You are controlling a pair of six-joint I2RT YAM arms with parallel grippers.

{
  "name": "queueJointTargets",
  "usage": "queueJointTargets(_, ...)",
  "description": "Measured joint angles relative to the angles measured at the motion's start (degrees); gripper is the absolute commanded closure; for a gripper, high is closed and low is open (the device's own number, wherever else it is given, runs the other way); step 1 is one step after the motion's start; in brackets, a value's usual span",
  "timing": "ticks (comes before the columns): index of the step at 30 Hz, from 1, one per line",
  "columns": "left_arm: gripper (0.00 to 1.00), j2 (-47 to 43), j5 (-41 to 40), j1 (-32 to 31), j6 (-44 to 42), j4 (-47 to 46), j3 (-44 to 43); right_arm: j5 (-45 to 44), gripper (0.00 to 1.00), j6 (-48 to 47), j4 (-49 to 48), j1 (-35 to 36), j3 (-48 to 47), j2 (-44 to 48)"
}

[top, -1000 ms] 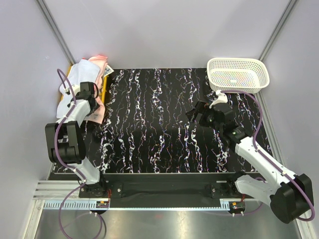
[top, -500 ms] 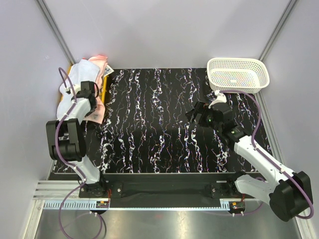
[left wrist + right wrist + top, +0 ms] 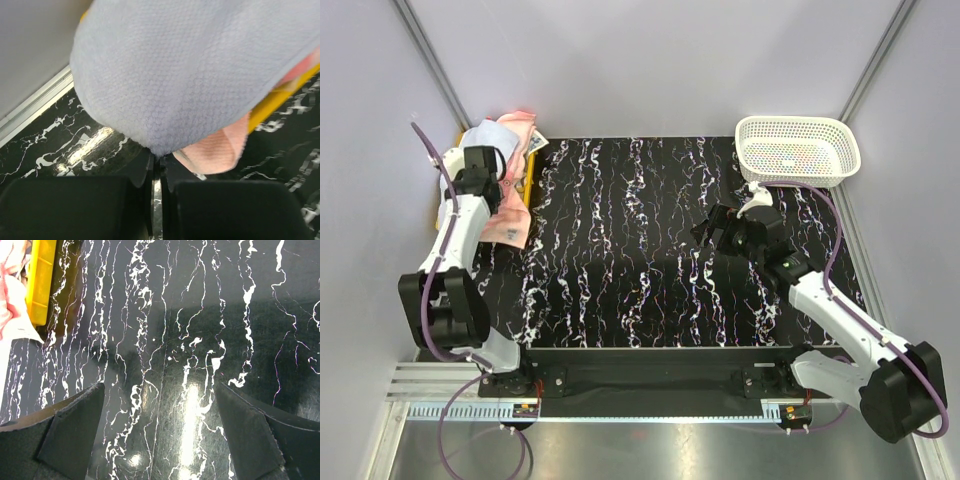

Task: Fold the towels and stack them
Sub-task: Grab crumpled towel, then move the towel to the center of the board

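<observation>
The towels lie heaped on a yellow tray at the table's back left. On top is a pale blue towel, with pink ones behind it and draping over the tray's near side. My left gripper is shut on a corner of the pale blue towel, which fills the left wrist view above the closed jaws. A pink towel shows beneath it. My right gripper hovers open over the bare table, holding nothing.
A white lattice basket stands at the back right with nothing inside. The black marbled tabletop spreads between the arms. The right wrist view shows the yellow tray and a pink towel edge at far left.
My left gripper has closed on the pale blue towel and moved up, lifting it. The right arm has barely moved.
</observation>
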State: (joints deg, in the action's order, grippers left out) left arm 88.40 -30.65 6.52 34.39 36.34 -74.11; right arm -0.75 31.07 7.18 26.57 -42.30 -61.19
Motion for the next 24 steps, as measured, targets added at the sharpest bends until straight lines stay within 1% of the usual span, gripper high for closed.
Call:
queueJointTargets(5,1.0,-2.5,0.9,-2.1,-1.4,1.5,-7.2,0.0,0.0,0.0,0.0,0.0,0.0,-0.4)
queueJointTargets(10,1.0,-3.0,1.7,-8.8,-3.5,3.3,-14.7,-0.1,0.0,0.0,0.2,0.0,-0.5,-0.4)
queueJointTargets(13,1.0,-3.5,2.1,-14.2,-4.7,4.5,-17.6,-0.3,0.0,-0.1,0.9,0.0,-1.3,-0.3)
queueJointTargets(16,1.0,-4.8,2.3,-21.1,-5.0,5.3,-17.7,-1.2,0.0,-0.3,2.3,0.0,-2.1,0.5)
queueJointTargets(18,1.0,-5.5,2.3,-26.8,-5.0,5.5,-16.7,-2.1,0.0,-0.4,3.3,0.0,-2.6,1.9)
queueJointTargets(24,1.0,-6.5,1.1,-47.9,-2.0,4.4,-8.0,-6.8,0.0,-0.8,7.9,0.0,-5.1,8.6)
